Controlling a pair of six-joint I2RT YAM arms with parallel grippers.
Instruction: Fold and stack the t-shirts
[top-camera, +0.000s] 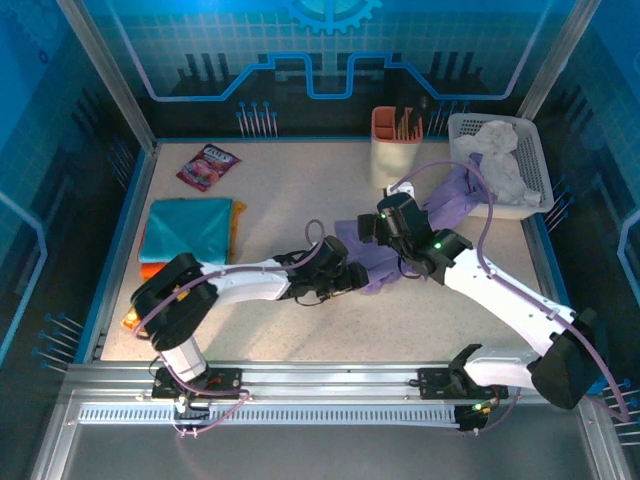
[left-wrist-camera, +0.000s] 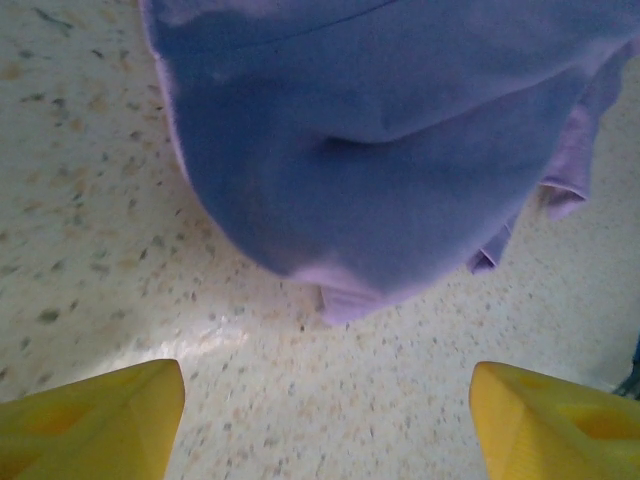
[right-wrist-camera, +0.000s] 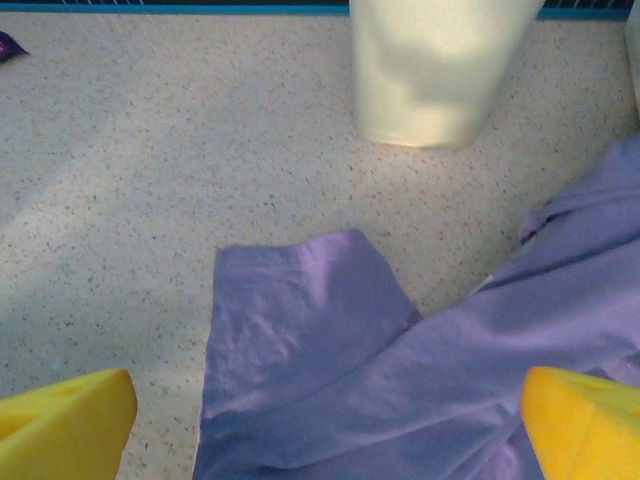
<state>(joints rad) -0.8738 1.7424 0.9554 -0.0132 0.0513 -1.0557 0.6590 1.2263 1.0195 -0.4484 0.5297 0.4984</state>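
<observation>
Observed from the left side across.

1. Left of the speckled beige table top (top-camera: 250, 335): a folded teal cloth t-shirt (top-camera: 185, 228) lies flat on an orange cloth layer (top-camera: 148, 270). It is right beside the left arm.
2. Centre: the left gripper (left-wrist-camera: 325, 420) is released, its yellow fingers spread with bare table between them. The crumpled lavender-purple cloth t-shirt (left-wrist-camera: 380, 150) lies just beyond those fingers, on the far side, not between them.
3. The lavender-purple t-shirt's long axis runs on a diagonal, from the near centre of the table up to the far right, where it reaches the white plastic basket (top-camera: 535, 150).
4. Right of centre: the right gripper (right-wrist-camera: 330, 430) is also released and grasps nothing. It hangs over a flat sleeve-like flap of the same shirt, so cloth lies under its gap.
5. Beyond it stands a cream cylindrical cup (right-wrist-camera: 430, 70), clear of the cloth.

Judgement: both grippers sit at the shirt's near-left end. The right one is already over cloth, while the left needs a short reach forward to the rounded edge.
</observation>
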